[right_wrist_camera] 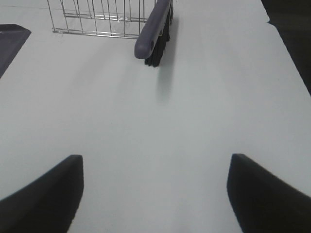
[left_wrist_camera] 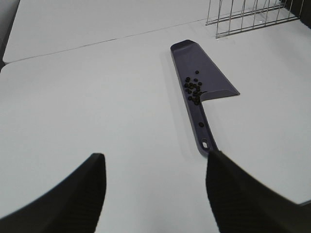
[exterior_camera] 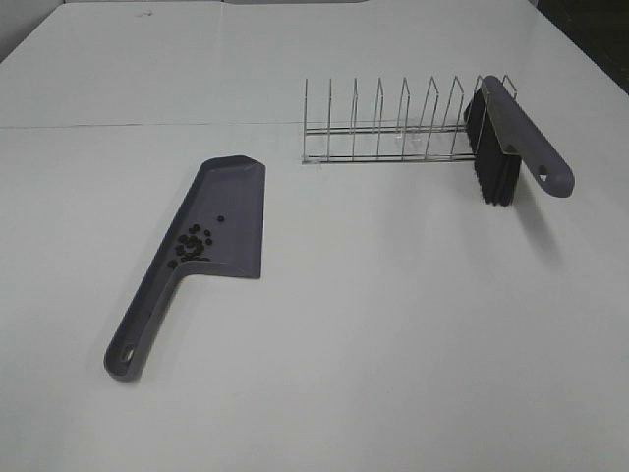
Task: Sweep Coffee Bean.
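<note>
Coffee bean (exterior_camera: 192, 246) lot all in dustpan (exterior_camera: 236, 211) at 9 o'clock; sweep looks done. Both grippers (left_wrist_camera: 153, 194) (right_wrist_camera: 155, 194) wide open, empty.

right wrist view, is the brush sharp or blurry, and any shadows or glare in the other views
Right wrist view: brush fairly sharp, soft shadow beneath it, fingertips blurred. Exterior high: even light, faint shadow beside the dustpan, no glare. Left wrist: coffee beans crisp, fingertips defocused.

coffee beans (exterior_camera: 192, 244) in dustpan (exterior_camera: 231, 211) on the left — brush (exterior_camera: 501, 138) in rack (exterior_camera: 393, 123), right, behind.
</note>
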Robot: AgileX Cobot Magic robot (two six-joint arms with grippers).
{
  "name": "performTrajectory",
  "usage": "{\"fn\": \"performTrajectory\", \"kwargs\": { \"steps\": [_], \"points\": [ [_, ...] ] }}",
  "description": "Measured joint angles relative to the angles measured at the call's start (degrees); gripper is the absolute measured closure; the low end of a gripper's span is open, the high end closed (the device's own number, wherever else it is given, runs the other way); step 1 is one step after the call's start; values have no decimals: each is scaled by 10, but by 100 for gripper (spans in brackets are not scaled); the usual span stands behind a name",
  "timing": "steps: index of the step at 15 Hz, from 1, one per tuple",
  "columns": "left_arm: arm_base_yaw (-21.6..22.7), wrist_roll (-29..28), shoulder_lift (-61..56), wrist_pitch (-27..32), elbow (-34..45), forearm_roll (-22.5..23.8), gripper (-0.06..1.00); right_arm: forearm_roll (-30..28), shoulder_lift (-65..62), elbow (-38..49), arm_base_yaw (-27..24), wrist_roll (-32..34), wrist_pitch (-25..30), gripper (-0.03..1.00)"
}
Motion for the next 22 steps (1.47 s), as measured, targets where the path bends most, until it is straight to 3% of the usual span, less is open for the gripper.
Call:
{"fn": "performTrajectory", "kwargs": {
  "steps": [6,22],
  "points": [
    [49,0,0,0,0,0,38,0,-31,0,0,0,-1,29],
    [51,0,0,0,0,1,38,0,-31,0,0,0,-1,29]
  ]
}}
